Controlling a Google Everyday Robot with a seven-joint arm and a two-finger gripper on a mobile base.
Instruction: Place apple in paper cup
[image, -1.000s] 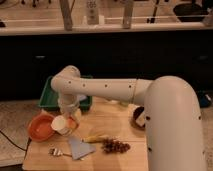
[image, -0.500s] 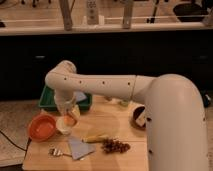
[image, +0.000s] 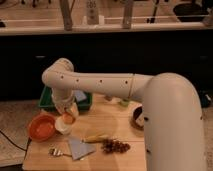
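Camera view, the only one. Gripper (image: 68, 109) low over the left part of the tabletop (image: 120, 125), just in front of the green tray (image: 50, 103) at the back-left corner and just right of the orange bowl (image: 41, 128) by the left edge. Directly under it, the apple (image: 68, 119), held in the fingers just above and behind the paper cup (image: 62, 128). State of the jaws: together.

Against a second ago: bend of the arm raised and swung a little toward the left edge, cup in plain view then as now, orange of the apple now plain above the cream rim. Over the last half second, hardly any shift. Cup in the same spot, upright, not knocked.

Probably the drop-off near its end, with only letting go and lifting clear left. Worth watching for a snug fit: fruit about as wide as the mouth, so likely to perch, and liable to tip the light cup if dragged upward. Grapes (image: 115, 146) and napkin (image: 80, 148) near the front edge, well apart from all this.
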